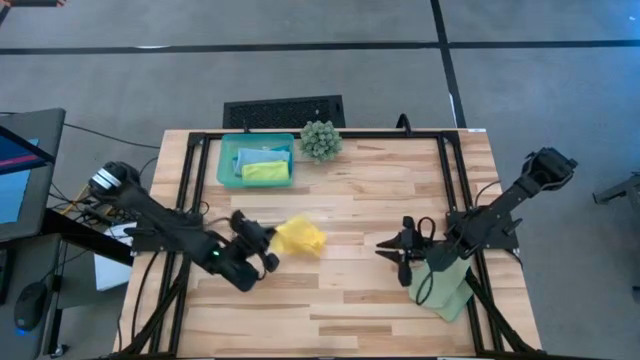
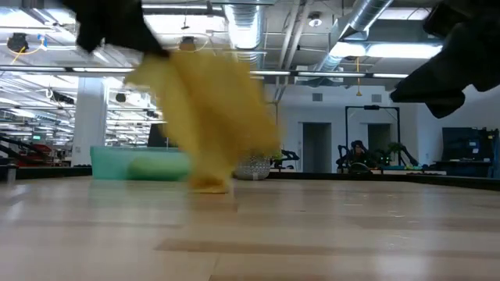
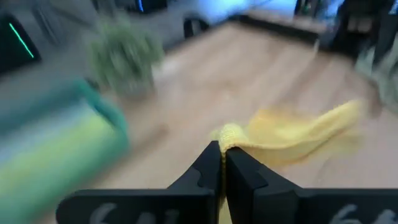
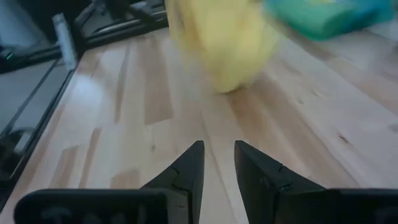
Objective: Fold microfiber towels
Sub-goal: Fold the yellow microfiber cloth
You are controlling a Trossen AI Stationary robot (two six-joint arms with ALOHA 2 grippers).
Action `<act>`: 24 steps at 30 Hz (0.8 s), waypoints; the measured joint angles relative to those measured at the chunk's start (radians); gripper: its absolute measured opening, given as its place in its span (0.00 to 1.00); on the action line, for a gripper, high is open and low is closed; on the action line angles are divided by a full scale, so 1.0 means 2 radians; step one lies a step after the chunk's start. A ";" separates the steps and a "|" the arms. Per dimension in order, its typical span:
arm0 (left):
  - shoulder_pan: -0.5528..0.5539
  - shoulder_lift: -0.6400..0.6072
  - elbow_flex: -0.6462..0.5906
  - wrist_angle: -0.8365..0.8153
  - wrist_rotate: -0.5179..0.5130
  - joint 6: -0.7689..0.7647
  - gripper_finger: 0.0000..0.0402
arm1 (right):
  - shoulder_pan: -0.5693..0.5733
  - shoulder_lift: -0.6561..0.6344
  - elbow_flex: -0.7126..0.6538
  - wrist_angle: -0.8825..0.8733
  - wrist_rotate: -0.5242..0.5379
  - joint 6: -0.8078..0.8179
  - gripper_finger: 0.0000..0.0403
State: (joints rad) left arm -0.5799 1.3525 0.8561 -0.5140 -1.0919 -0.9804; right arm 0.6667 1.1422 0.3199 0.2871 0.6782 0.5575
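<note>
A yellow microfiber towel hangs bunched from my left gripper, which is shut on it over the table's left middle. In the low view the yellow towel droops, its lower end at or just above the tabletop. My right gripper stands open at the right middle with nothing between its fingers; it faces the yellow towel. A pale sage towel lies at the near right, wholly on the table, under the right arm. Blue and lime green towels lie in the teal tray. My left gripper pinches a bunched bit of the yellow towel's edge between its two shut fingers. One layer or several, I cannot tell. The fingers come from the table's left, slanting a little downward. The towel hangs slack beyond and below them.
The teal tray stands at the far left of the table, with a spiky green ball plant beside it on its right. Bare wood lies between the two grippers and along the near edge. A black frame runs along the table's sides.
</note>
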 joint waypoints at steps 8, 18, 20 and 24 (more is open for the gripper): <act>0.026 0.114 -0.085 0.184 0.194 0.000 0.00 | -0.090 0.104 0.020 0.149 -0.048 -0.115 0.29; 0.036 0.138 -0.066 0.183 0.228 0.052 0.00 | -0.201 0.316 0.235 0.129 -0.332 -0.321 0.54; 0.034 0.138 -0.066 0.183 0.230 0.052 0.00 | -0.201 0.351 0.277 0.101 -0.337 -0.382 0.57; 0.026 0.138 -0.066 0.183 0.229 0.049 0.00 | -0.203 0.407 0.349 0.050 -0.333 -0.486 0.58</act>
State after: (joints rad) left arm -0.5279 1.6291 0.7238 -0.1475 -0.6331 -0.8817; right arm 0.2600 1.9563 1.0183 0.3875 0.0112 -0.4144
